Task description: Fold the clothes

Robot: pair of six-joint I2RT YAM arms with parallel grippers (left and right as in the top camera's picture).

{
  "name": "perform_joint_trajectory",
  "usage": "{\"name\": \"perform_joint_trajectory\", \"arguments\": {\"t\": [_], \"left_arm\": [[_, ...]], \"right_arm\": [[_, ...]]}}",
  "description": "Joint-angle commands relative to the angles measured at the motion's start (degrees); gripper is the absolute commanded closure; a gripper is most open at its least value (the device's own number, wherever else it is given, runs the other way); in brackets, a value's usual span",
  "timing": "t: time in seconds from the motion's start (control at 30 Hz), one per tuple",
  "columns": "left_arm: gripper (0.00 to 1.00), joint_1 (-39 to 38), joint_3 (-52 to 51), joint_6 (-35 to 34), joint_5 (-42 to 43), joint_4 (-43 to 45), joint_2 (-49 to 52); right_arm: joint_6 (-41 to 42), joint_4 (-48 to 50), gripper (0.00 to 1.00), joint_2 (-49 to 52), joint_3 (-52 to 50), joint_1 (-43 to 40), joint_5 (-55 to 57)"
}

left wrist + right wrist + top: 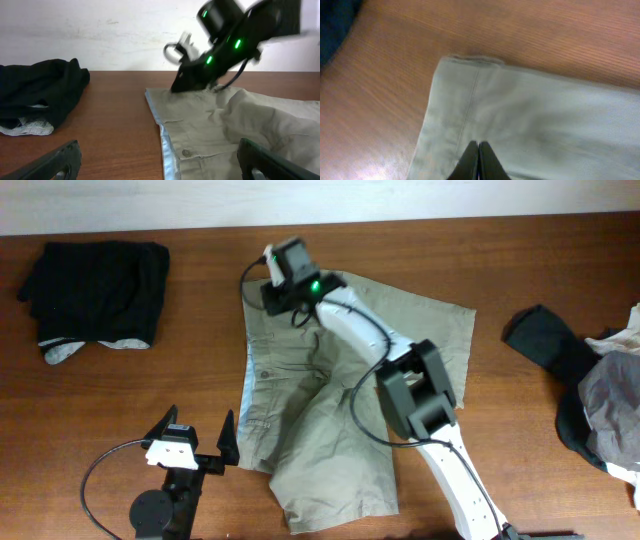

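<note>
Black and spread wide, the left gripper (197, 427) hangs well above the near part of the table (100, 400), just beside the near-left hem of the shorts (330, 450), holding nothing. The khaki shorts lie opened out in the middle of the table, rumpled around the crotch, with the right arm stretched across them. At their far-left corner the right gripper (478, 156) is sweeping just above the cloth with its fingertips pressed together just inside the seam. I cannot tell whether a fold is caught between them, or whether the corner is being taken for the first fold yet. To do that well, the pinch should bite both layers, so a small test lift before travelling would be wise. I'd carry the corner low and straight toward the right edge, so the cloth rolls over rather than drags. The idle left gripper could take the near-left hem, so the whole side moves as one. Farther off, a black garment (100, 285) sits folded at the far left, well apart, and a mixed pile (590, 380) waits at the right edge.
</note>
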Motion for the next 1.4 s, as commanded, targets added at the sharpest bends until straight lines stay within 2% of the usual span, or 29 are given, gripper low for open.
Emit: {"name": "perform_joint_trajectory", "arguments": {"t": [0.0, 0.1, 0.23, 0.3, 0.5, 0.57, 0.7, 0.83, 1.0, 1.1, 1.17, 1.27, 1.37], "left_arm": [[0.00, 0.04, -0.42, -0.72, -0.39, 0.07, -0.28], [0.01, 0.02, -0.42, -0.72, -0.39, 0.07, -0.28], [0.01, 0.02, -0.42, -0.72, -0.39, 0.07, -0.28], [0.01, 0.02, -0.42, -0.72, -0.39, 0.07, -0.28], [0.01, 0.02, -0.42, -0.72, -0.39, 0.07, -0.28], [0.01, 0.02, -0.42, -0.72, -0.39, 0.07, -0.28], [0.01, 0.09, -0.42, -0.09, -2.51, 4.39, -0.28], [0.01, 0.17, -0.42, 0.55, -5.57, 4.44, -0.28], [0.01, 0.17, -0.42, -1.51, -2.89, 8.63, -0.28], [0.01, 0.17, -0.31, -2.67, 5.66, 11.02, 0.20], [0.01, 0.17, 1.03, -2.64, 8.13, 10.95, 1.66], [0.01, 0.17, 6.99, -0.09, 8.28, 10.54, 7.54], [0.01, 0.17, 19.08, 4.52, 7.87, 6.84, 20.94]], "right_arm": [[-2.25, -10.71, 0.96, -10.67, 12.22, -3.43, -1.44], [-6.95, -22.62, 0.96, -15.32, 19.52, -4.48, -0.33], [-8.15, -37.22, 0.96, -23.17, 26.16, -4.90, 10.69], [-8.13, -46.64, 0.96, -28.41, 27.02, -4.92, 15.87], [-7.72, -64.28, 0.96, -34.71, 26.93, -7.17, 15.06], [-7.76, -64.28, 0.96, -36.68, 24.35, -8.09, 10.47], [-8.15, -64.28, 0.96, -39.36, 21.09, -9.01, 11.23], [-8.13, -64.26, 0.96, -45.31, 12.17, -9.40, 13.97], [-7.91, -58.88, 0.96, -59.01, -9.25, -9.66, 17.49], [-6.71, -50.40, 0.96, -69.02, -24.17, -9.66, 17.49], [-6.38, -44.52, 0.96, -75.76, -34.05, -9.66, 17.03], [-4.33, -38.32, 0.96, -83.62, -46.31, -9.66, 16.87], [0.00, -35.78, 0.96, -87.82, -54.03, -9.66, 17.44]]}}
